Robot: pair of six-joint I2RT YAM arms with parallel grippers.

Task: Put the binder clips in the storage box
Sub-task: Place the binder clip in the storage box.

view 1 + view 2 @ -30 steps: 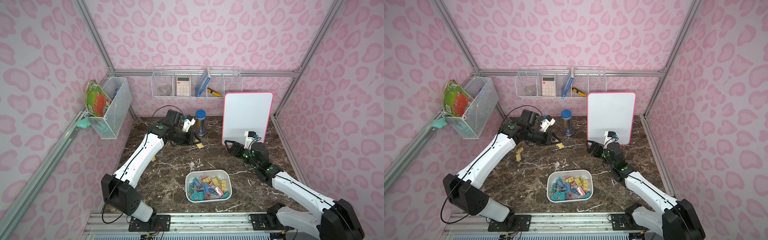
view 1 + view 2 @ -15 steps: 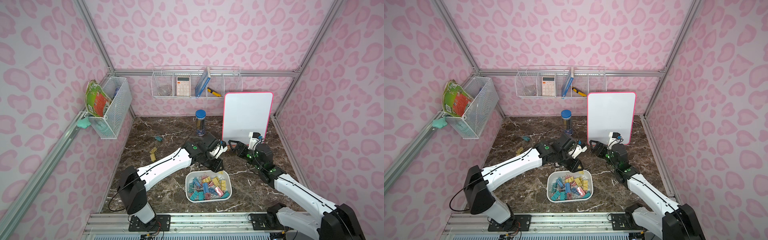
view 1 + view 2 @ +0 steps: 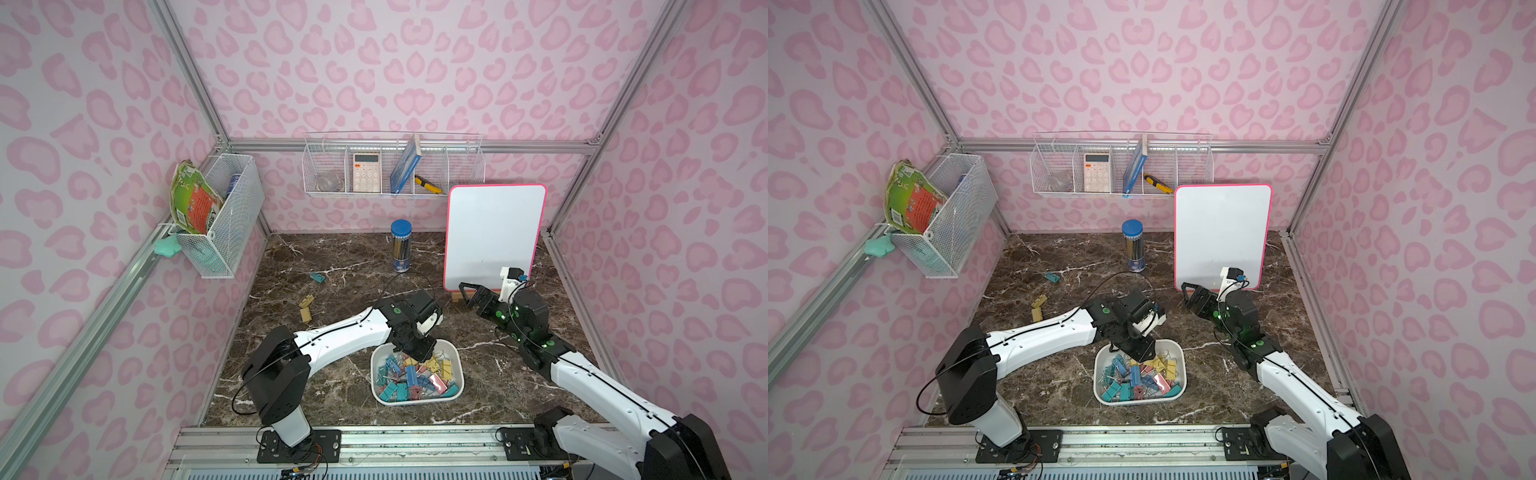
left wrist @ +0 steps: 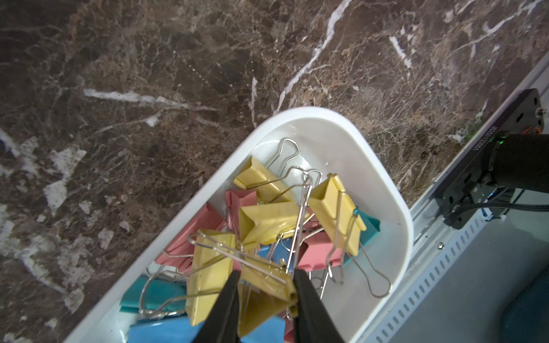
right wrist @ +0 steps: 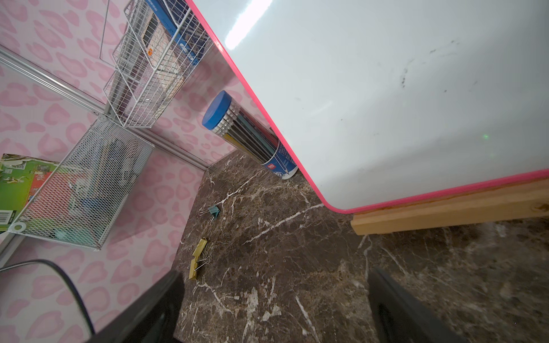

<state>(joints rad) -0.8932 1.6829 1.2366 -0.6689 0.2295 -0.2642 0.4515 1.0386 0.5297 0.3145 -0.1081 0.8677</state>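
Observation:
The white storage box [image 3: 415,402] [image 3: 1140,402] sits at the front middle of the marble table, and a pile of pink, teal, blue and yellow binder clips [image 3: 411,374] [image 4: 335,213] lies in it. My left gripper [image 3: 415,353] [image 3: 1138,351] [image 4: 266,273] hangs over the box's far end, shut on a yellow binder clip [image 4: 261,297] just above the pile. A teal clip [image 3: 318,277] [image 5: 214,211] and two yellow clips [image 3: 306,309] [image 5: 197,258] lie loose at the back left. My right gripper [image 3: 467,291] [image 3: 1187,291] [image 5: 276,297] is open and empty by the whiteboard's foot.
A pink-framed whiteboard [image 3: 494,232] stands on a wooden base at the back right. A blue-capped pencil tube [image 3: 401,245] stands beside it. White wire baskets hang on the left wall [image 3: 232,216] and the back wall [image 3: 392,166].
My left arm has swung from beside the pencil tube at the back to over the storage box, carrying the yellow clip. My right gripper has edged slightly to the right and front, still open.

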